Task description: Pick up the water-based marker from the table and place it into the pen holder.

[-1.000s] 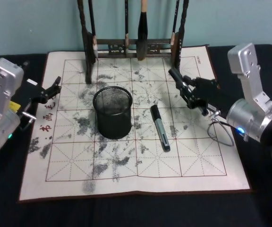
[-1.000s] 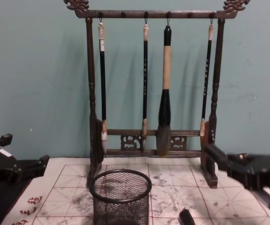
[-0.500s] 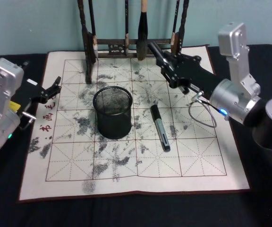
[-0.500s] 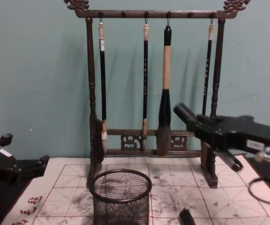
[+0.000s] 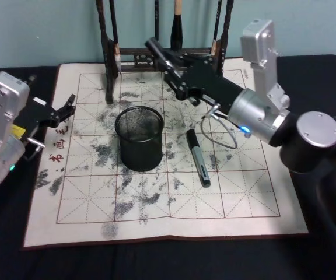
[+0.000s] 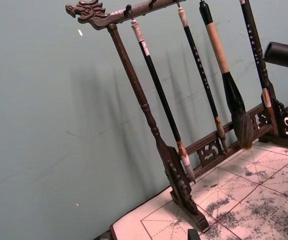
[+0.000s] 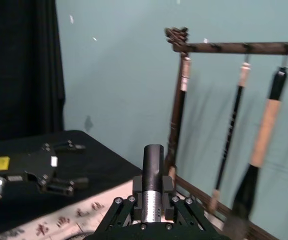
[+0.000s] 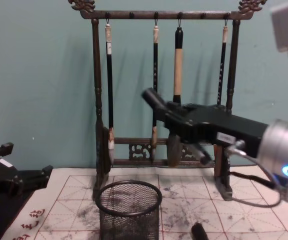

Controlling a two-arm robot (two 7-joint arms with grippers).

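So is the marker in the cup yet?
Out: the marker lies flat on the paper mat, right of the pen holder.

Rack: a dark wooden brush rack point(image 8: 97, 100) stands upright at the far edge of the mat, its feet on the paper, with a carved finial point(image 6: 86, 10) at each end of the top bar.
Brushes: four hang from the bar. A thin dark one point(image 8: 109, 75) is at the left, another thin one point(image 8: 155, 75) is next to it, a thick tan-handled one point(image 8: 177, 65) hangs right of centre, and a thin one point(image 8: 222, 70) hangs beside the right post.
Mat: a pale sheet point(image 5: 156, 216) with a red grid and a dark border lies flat.
Marks: grey ink smudges point(image 5: 142, 201) are scattered across the squares, and red characters point(image 5: 56, 149) run along the left margin.
Cloth: a black cover point(image 5: 156, 262) lies under the mat.
Wall: a plain teal wall point(image 8: 39, 75) stands behind the rack.
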